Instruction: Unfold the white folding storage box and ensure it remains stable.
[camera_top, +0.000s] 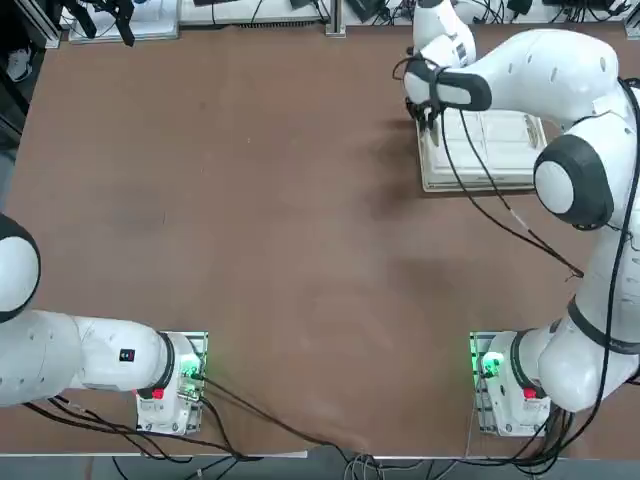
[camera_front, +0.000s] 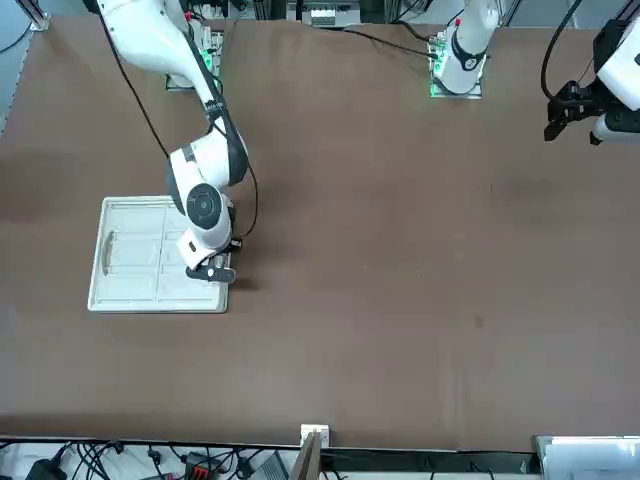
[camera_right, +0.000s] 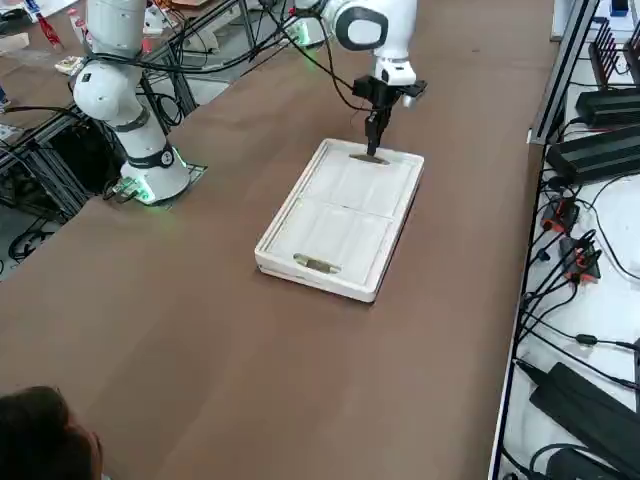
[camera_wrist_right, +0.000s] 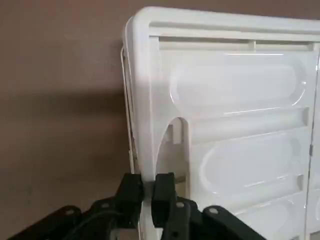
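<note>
White folding storage box (camera_right: 340, 222) lies collapsed flat on the brown desk (camera_top: 250, 250), bearing no readable writing; right gripper (camera_wrist_right: 148, 192) jaws pinch its rim beside the handle cut-out.

- The white folding storage box (camera_top: 500, 150) lies flat on the brown surface (camera_top: 250, 230).
- The right tool (camera_top: 428, 122) points down at the box's rim, above one short end.
</note>
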